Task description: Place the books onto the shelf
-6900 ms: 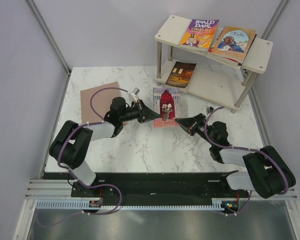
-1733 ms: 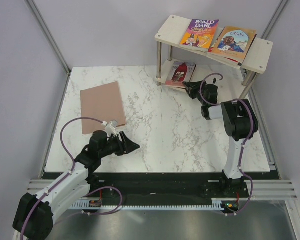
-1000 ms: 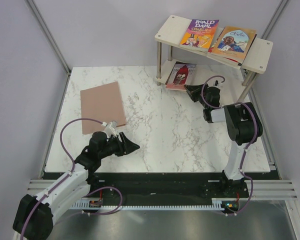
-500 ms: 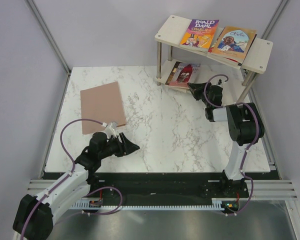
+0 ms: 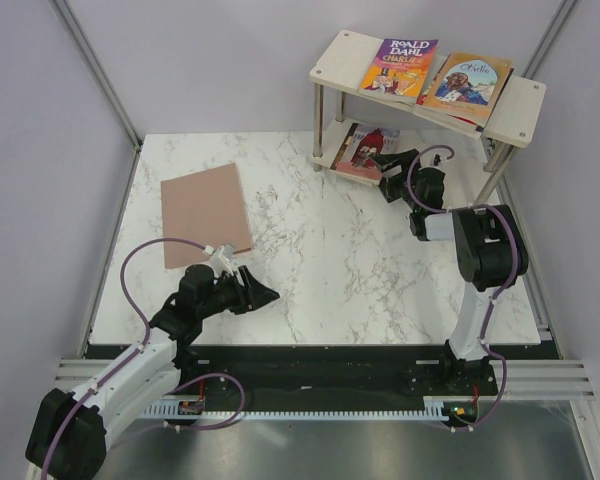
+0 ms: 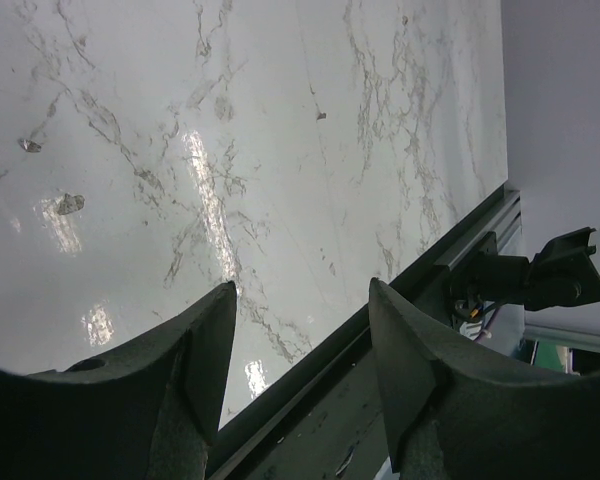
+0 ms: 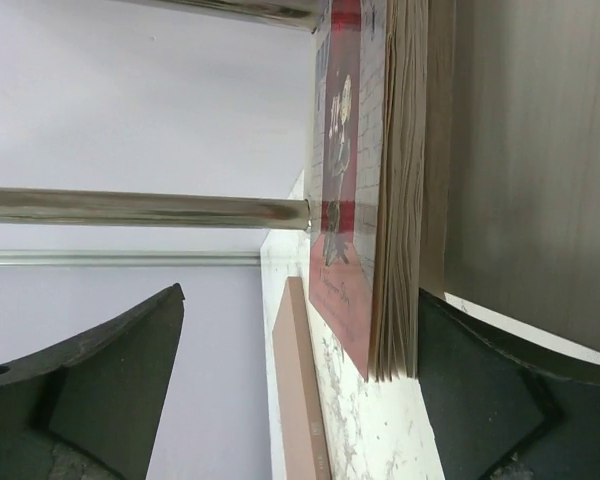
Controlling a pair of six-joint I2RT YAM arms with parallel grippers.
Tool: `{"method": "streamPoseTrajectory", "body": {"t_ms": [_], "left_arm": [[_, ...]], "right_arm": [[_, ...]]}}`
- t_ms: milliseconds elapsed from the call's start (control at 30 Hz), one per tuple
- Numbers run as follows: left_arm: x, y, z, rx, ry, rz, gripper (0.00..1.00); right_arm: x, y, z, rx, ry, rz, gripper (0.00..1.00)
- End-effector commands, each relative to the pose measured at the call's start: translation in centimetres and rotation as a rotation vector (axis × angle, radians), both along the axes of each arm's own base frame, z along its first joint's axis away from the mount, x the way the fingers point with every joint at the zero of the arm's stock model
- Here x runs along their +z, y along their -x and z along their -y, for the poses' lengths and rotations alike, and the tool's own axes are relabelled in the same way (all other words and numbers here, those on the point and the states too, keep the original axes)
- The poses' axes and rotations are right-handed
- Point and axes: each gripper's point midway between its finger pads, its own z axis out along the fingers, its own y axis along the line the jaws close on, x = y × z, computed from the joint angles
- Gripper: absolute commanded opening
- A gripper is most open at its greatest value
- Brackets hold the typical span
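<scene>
Red book (image 5: 363, 150) lies on the low board of the shelf (image 5: 525, 112).
The shelf is at 1 o'clock on the table (image 5: 330, 260). The right fingers (image 7: 90, 390) are wide open around the book's edge. The left fingers (image 6: 180, 370), at 7 o'clock, are half open and hold nothing.

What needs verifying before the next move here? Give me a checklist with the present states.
1. Right gripper not clamping the red picture-cover book: ok, jaws wide.
2. Book lying on the lower board of the cream two-tier shelf: ok.
3. Fingers clear of the book for pulling back: cannot tell.
4. Left gripper open, empty: ok.
5. Brown flat book on the marble table shelved: not ok.
</scene>
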Motion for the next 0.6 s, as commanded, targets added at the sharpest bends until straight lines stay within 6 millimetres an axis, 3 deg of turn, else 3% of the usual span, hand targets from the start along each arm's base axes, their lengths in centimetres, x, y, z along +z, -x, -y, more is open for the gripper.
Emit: {"method": "streamPoseTrajectory", "body": {"t_ms": [0,233,567], "left_arm": [[0.7,0.0,0.4,-0.009,0.038,0.015,0.62],[0.7,0.2,0.3,-0.007,0.042,0.02,0.62],[0.4,0.2,0.2,-0.001,0.04,0.015,0.62]], "right_arm": [[-0.7,1.5,0.2,0.013,0.041,-0.019,0.98],[-1.7,2.6,1.0,0.001,0.116,-0.087,0.98],[0.2,4.0,2.6,-0.043,0.206,-0.062,0.98]]}}
